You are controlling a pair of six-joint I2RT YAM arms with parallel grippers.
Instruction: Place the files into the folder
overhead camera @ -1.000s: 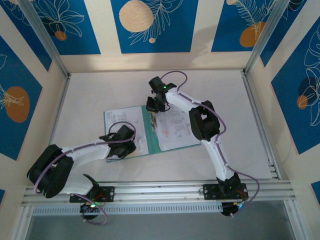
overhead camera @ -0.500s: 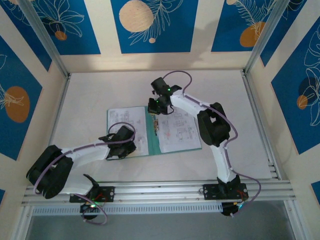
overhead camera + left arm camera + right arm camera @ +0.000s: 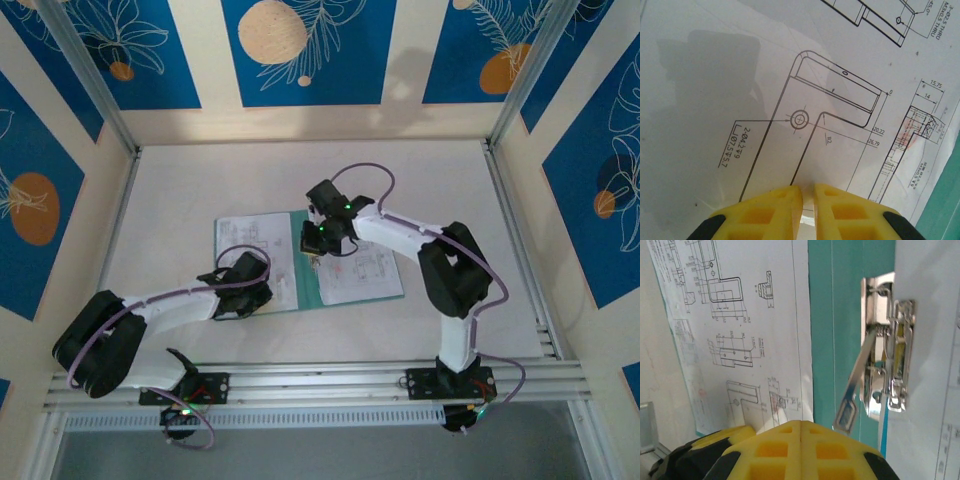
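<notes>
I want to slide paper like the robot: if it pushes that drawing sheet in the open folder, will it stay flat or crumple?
Probably floppy: the drawing sheet looks thin and faintly wrinkled, so a hard push might buckle it. It likely weighs little and could slide easily over the smooth teal folder.

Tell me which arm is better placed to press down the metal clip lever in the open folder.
Right, probably. The right gripper, shut, sits beside the raised clip lever near the middle of the folder; the left gripper is down on the left-hand sheet, away from it.
</notes>
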